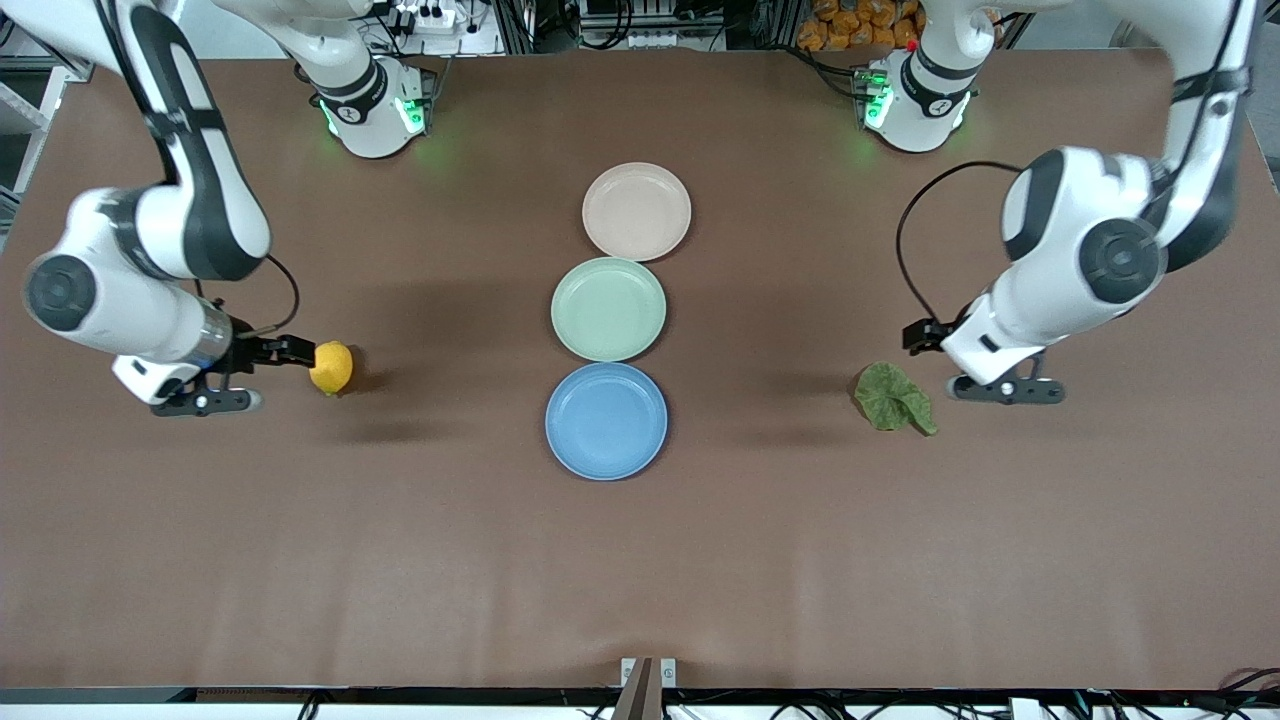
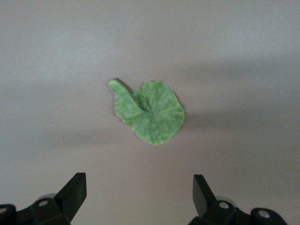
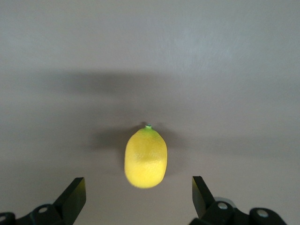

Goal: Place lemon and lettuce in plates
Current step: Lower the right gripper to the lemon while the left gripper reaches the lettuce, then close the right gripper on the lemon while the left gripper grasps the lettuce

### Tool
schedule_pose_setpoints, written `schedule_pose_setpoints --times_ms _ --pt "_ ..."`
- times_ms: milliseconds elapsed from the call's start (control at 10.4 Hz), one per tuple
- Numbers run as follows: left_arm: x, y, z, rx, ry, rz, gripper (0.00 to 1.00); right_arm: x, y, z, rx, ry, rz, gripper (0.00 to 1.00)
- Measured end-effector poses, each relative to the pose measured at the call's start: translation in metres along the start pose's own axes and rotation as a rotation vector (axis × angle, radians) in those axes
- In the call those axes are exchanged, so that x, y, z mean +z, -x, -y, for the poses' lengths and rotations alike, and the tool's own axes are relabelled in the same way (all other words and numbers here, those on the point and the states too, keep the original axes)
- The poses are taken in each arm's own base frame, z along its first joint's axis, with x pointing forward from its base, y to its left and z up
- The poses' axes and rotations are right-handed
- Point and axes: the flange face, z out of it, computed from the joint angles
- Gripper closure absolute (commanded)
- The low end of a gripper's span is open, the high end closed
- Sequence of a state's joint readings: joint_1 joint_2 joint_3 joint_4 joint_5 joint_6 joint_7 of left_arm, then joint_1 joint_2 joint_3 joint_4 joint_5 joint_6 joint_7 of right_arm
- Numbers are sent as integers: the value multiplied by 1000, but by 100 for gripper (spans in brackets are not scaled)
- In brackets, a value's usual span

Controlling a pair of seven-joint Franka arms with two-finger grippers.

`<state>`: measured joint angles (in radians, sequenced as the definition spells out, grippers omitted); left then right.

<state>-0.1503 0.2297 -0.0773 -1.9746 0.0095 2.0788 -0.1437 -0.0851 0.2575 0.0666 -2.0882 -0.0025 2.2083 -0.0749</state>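
The yellow lemon (image 1: 331, 367) lies on the brown table toward the right arm's end. My right gripper (image 1: 298, 352) is open, well above the table near the lemon, which sits just ahead of its fingertips in the right wrist view (image 3: 146, 158), not between them. The green wrinkly lettuce (image 1: 892, 398) lies flat toward the left arm's end. My left gripper (image 1: 918, 337) is open and empty beside it; the left wrist view shows the leaf (image 2: 149, 111) well ahead of the fingers (image 2: 75, 190). The blue plate (image 1: 606, 420) and pink-beige plate (image 1: 637, 211) are empty.
A mint green plate (image 1: 608, 308) lies between the blue and pink-beige plates, the three in a row down the table's middle. The blue plate is nearest the front camera. The arm bases stand at the table's top edge.
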Motion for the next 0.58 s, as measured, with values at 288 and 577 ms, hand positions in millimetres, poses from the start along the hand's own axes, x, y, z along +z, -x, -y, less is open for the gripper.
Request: schedule_pose_setpoints --times_ms 288,577 --pt "71 7 -7 18 5 -36 0 60 9 -1 4 -4 3 0" --pt "104 4 -9 32 4 -72 0 83 9 -1 4 -9 31 0"
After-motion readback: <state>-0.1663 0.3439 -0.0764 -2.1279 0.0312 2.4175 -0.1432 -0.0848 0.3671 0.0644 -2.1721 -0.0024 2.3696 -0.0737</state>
